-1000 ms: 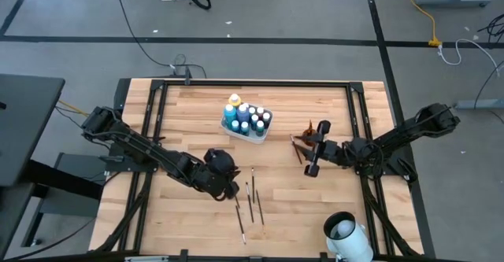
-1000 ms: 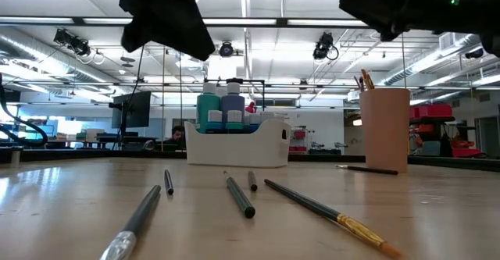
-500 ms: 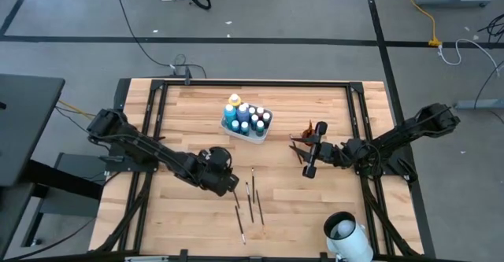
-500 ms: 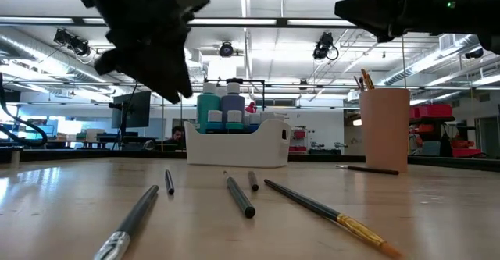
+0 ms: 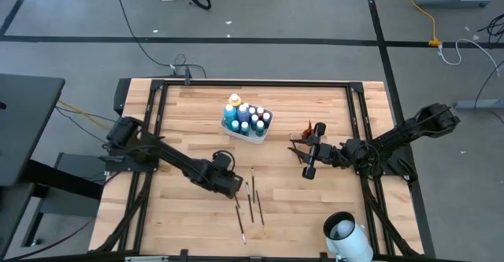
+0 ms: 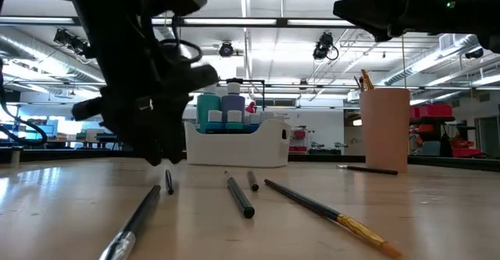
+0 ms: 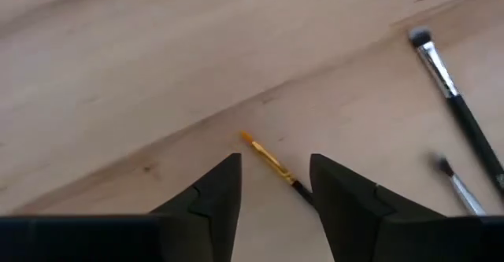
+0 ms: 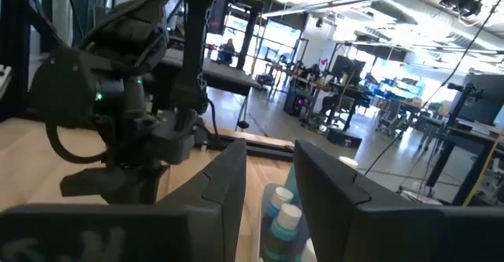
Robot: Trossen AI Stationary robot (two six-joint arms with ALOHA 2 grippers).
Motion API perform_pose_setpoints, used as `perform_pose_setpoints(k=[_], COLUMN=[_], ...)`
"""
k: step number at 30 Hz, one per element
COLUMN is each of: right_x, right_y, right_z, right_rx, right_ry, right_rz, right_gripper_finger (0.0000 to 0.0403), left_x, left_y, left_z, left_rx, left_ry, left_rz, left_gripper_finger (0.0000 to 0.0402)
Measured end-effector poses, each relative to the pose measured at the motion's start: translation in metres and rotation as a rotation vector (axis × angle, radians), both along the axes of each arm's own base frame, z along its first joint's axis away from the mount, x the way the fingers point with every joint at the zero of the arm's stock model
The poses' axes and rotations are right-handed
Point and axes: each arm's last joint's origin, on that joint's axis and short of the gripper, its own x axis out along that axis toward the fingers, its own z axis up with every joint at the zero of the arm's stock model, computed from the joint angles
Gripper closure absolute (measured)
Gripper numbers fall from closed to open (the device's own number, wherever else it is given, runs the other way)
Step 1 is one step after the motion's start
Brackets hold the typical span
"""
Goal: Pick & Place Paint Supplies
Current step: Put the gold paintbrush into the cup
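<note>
1. High view. Left gripper (image 5: 233,186) sits low over the table's middle, toward the near edge, at the upper ends of the loose paintbrushes (image 5: 250,203) lying side by side on the wood. White tray (image 5: 247,129) with the paint bottles (image 5: 246,117) stands nearer the far edge, well apart from the brushes. Right gripper (image 5: 312,155) hovers right of centre, just beside the orange-brown cup (image 5: 311,129); nothing visibly held.

2. Low view. Left gripper (image 6: 160,157) is down almost to the table, right at the far end of the leftmost brush (image 6: 168,182). Five brushes lie loose in front. The cup (image 6: 384,129) already has brush handles sticking out of it.

3. Left wrist view. The fingers (image 7: 216,191) are spread, and a gold-ferruled brush tip (image 7: 268,159) lies on the wood in the gap between them, not pinched.

4. Right wrist view. Right fingers (image 8: 228,179) stand apart, empty; bottle caps (image 8: 282,207) visible beyond them.

5. Judgement: the step is the reach for a brush; pick not yet made. Next move likely calls for a slight descent, keeping the thin handle centred, then closing. Risk: the handle rolls or slips out.
</note>
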Motion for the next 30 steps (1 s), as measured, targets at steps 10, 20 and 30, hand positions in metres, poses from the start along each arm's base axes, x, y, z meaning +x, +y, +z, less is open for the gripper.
perform_pose_setpoints(k=[10, 20, 30], right_x=[0.000, 0.000, 0.000], right_y=[0.000, 0.000, 0.000], right_z=[0.000, -0.001, -0.001], right_rx=[-0.003, -0.005, -0.005], right_ry=[0.005, 0.011, 0.011], right_rz=[0.005, 0.005, 0.004], right_gripper_finger=[0.0289, 0.0289, 0.0289], left_x=[0.001, 0.004, 0.004], left_y=[0.004, 0.015, 0.013], left_z=[-0.008, -0.009, -0.009], left_rx=[0.060, 0.014, 0.006], left_ry=[-0.015, 0.028, 0.032], left_rz=[0.080, 0.074, 0.062], left_gripper_finger=[0.0266, 0.0330, 0.0395])
